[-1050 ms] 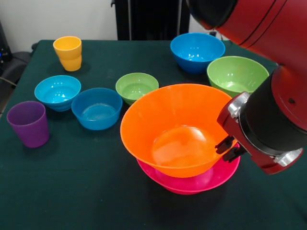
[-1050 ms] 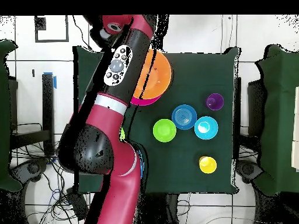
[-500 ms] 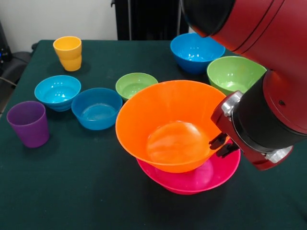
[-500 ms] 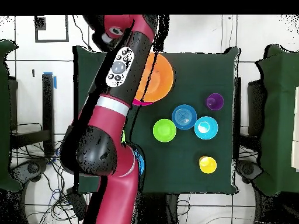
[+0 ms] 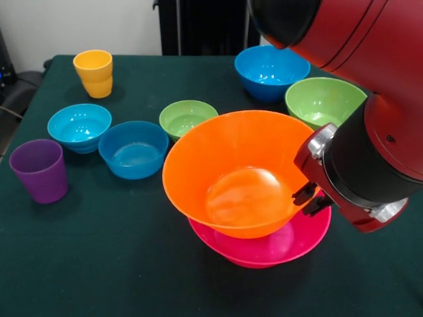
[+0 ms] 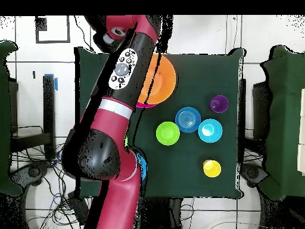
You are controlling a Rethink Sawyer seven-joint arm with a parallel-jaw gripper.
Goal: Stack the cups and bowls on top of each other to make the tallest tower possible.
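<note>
My gripper (image 5: 309,198) is shut on the right rim of the large orange bowl (image 5: 238,173). It holds the bowl tilted just above the large pink bowl (image 5: 281,246), which rests on the table. In the overhead view the arm covers the gripper, and the orange bowl (image 6: 162,77) shows beside it with a pink sliver (image 6: 143,105) underneath. Loose on the table stand a yellow cup (image 5: 93,72), a purple cup (image 5: 39,170), a small cyan bowl (image 5: 78,126), a small blue bowl (image 5: 133,149), a small green bowl (image 5: 188,119), a medium blue bowl (image 5: 271,70) and a medium green bowl (image 5: 325,102).
The table wears a dark green cloth (image 5: 99,264). My bulky red arm (image 5: 370,99) hangs over the right side, partly in front of the medium green bowl. The cups and small bowls cluster at the left in the front view.
The gripper and the orange bowl shifted a little left and up over the pink bowl, then edged back to the right. Nothing else on the table moved.
</note>
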